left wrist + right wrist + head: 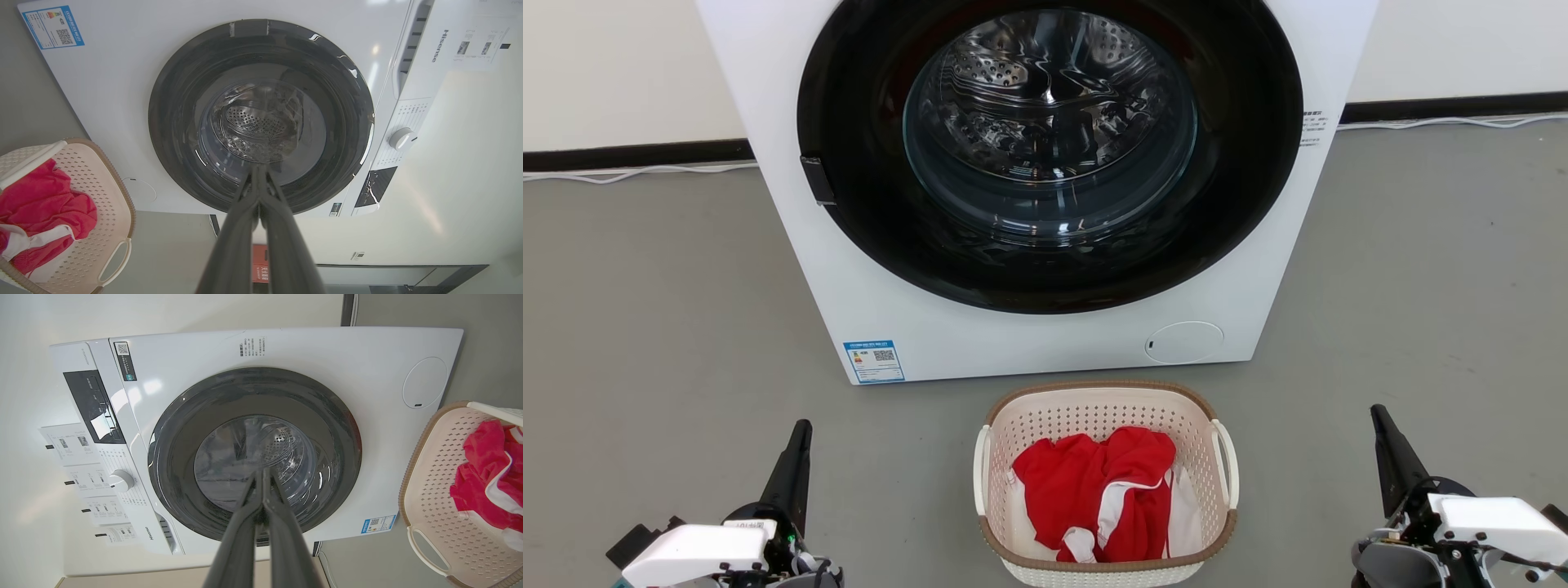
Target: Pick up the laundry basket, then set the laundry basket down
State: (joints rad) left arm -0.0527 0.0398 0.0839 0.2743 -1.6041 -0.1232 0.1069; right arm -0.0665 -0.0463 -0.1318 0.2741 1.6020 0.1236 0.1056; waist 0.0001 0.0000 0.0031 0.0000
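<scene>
Both the left gripper (801, 433) and the right gripper (1379, 418) have long dark tapering fingers (282, 237). Each carries a white boxy housing (698, 551); thin black cables (1512, 560) cross the right one.

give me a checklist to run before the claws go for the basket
1. The laundry basket stands upright on the floor, between the two claws: ok.
2. Its side handles are free, with nothing draped over them: ok.
3. The red garment lies wholly inside the rim: ok.
4. The left claw is open to take a handle: not ok, its fingers are shut together.
5. The right claw is open to take a handle: not ok, its fingers are shut together.
6. There is a gap between the basket and the washing machine: cannot tell, the far rim sits close to its base.
</scene>
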